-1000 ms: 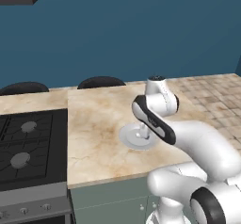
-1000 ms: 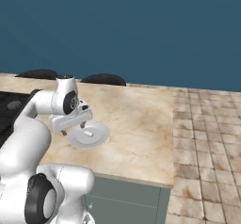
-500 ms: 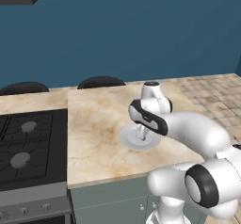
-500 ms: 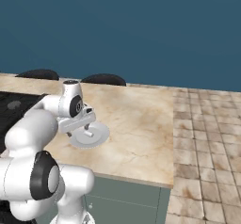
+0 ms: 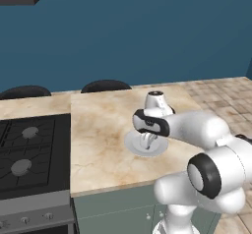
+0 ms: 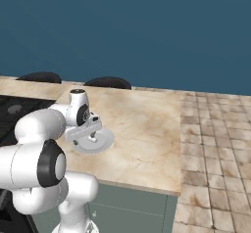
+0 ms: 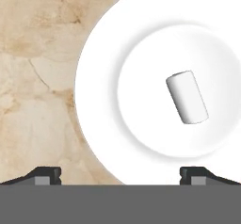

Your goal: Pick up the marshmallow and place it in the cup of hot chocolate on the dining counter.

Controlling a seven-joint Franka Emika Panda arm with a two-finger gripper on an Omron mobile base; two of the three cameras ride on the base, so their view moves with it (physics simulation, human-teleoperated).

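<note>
The marshmallow point(image 7: 187, 97), a small white cylinder, lies on its side in the well of a round white plate point(image 7: 94, 100). My gripper point(image 7: 124, 175) hangs straight above the plate, open, with both tips apart and nothing between them. The marshmallow sits off to one side of the line between the tips. From the base cameras the gripper point(image 5: 147, 140) point(image 6: 84, 135) hovers just over the plate point(image 5: 132, 145) point(image 6: 106, 140) on the dining counter point(image 5: 103, 125) point(image 6: 147, 129). The cup of hot chocolate is out of view.
A black cooktop point(image 5: 24, 154) is set into the counter left of the plate. Two black stools point(image 5: 106, 85) point(image 5: 24, 91) stand behind the far edge. A tiled floor point(image 6: 215, 153) begins right of the counter. The counter's front edge lies close to the plate.
The hand has dropped a little closer over the plate, and the elbow and forearm have swung round. The jaws stay open and the plate has not moved.
</note>
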